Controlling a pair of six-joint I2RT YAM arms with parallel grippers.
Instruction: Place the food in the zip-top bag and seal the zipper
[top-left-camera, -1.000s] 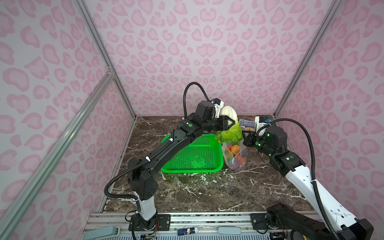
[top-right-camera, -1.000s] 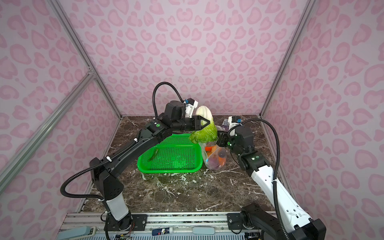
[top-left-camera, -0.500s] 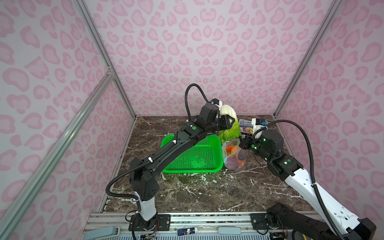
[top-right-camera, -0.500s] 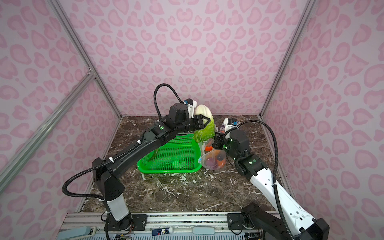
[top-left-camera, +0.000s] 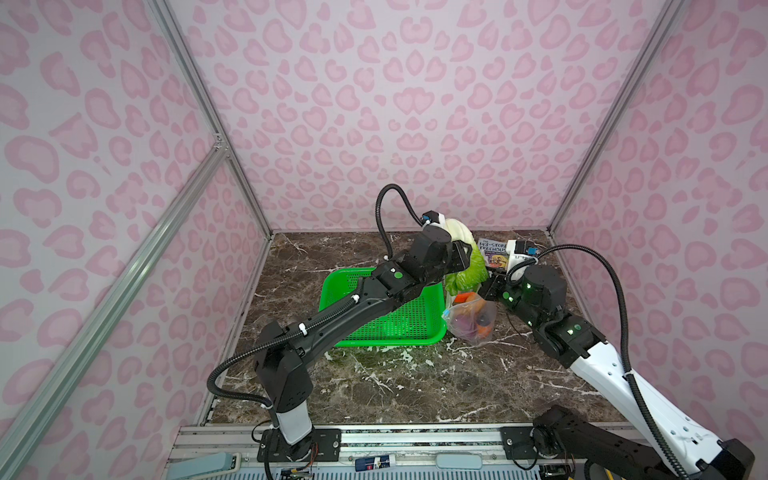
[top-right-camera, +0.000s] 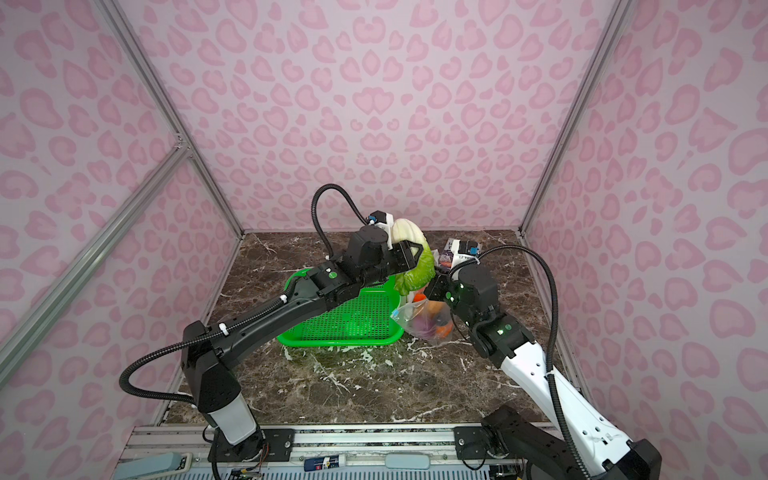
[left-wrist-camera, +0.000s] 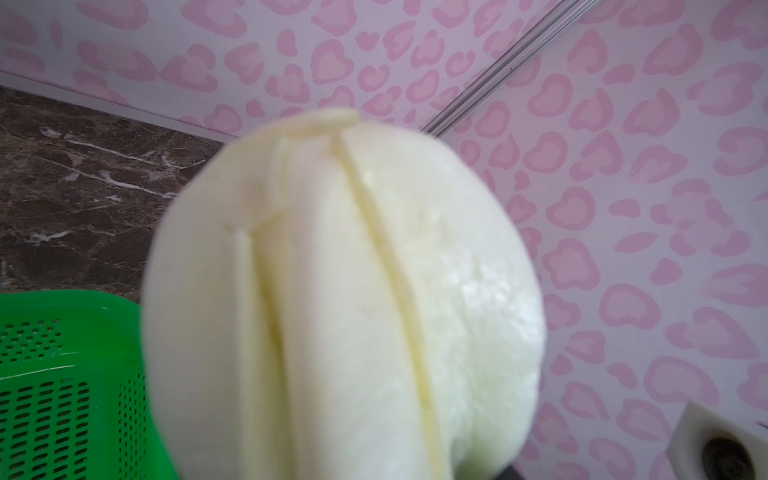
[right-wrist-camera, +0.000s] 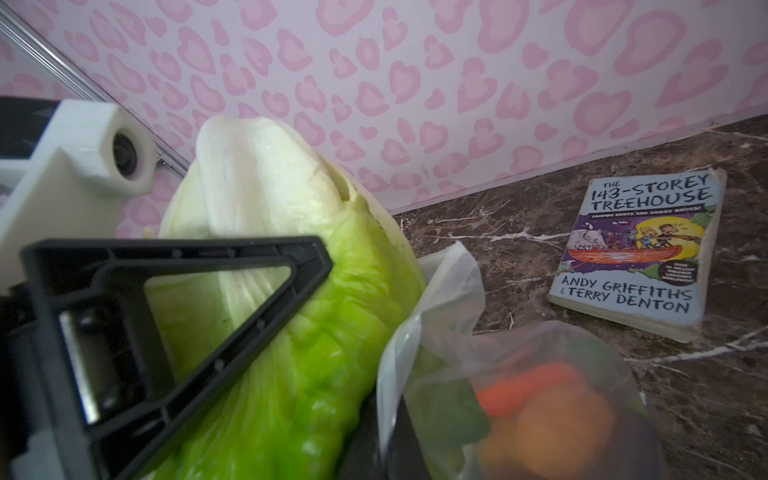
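My left gripper (top-left-camera: 467, 257) is shut on the white-green cabbage (top-left-camera: 462, 237) (top-right-camera: 409, 237), holding it leafy end down over the mouth of the zip-top bag (top-left-camera: 471, 320) (top-right-camera: 424, 323). The cabbage (left-wrist-camera: 345, 299) fills the left wrist view and hides the jaws. The clear bag stands beside the basket, holding a carrot (right-wrist-camera: 523, 384), an orange pumpkin (right-wrist-camera: 561, 428) and a purple onion (top-left-camera: 465, 323). My right gripper (top-left-camera: 486, 289) (right-wrist-camera: 386, 453) is shut on the bag's upper edge. The cabbage's green leaves (right-wrist-camera: 299, 332) touch that edge. The zipper does not show clearly.
A green mesh basket (top-left-camera: 390, 343) (top-right-camera: 332, 343) (left-wrist-camera: 62, 374) lies left of the bag, under my left arm. A paperback book (top-left-camera: 494, 253) (right-wrist-camera: 636, 249) lies on the marble top near the back wall, right of the cabbage. Pink patterned walls close in three sides.
My right gripper has shifted a little left with the bag's edge, drawing the bag closer under the cabbage. My left arm has turned slightly, still holding the cabbage above the bag.
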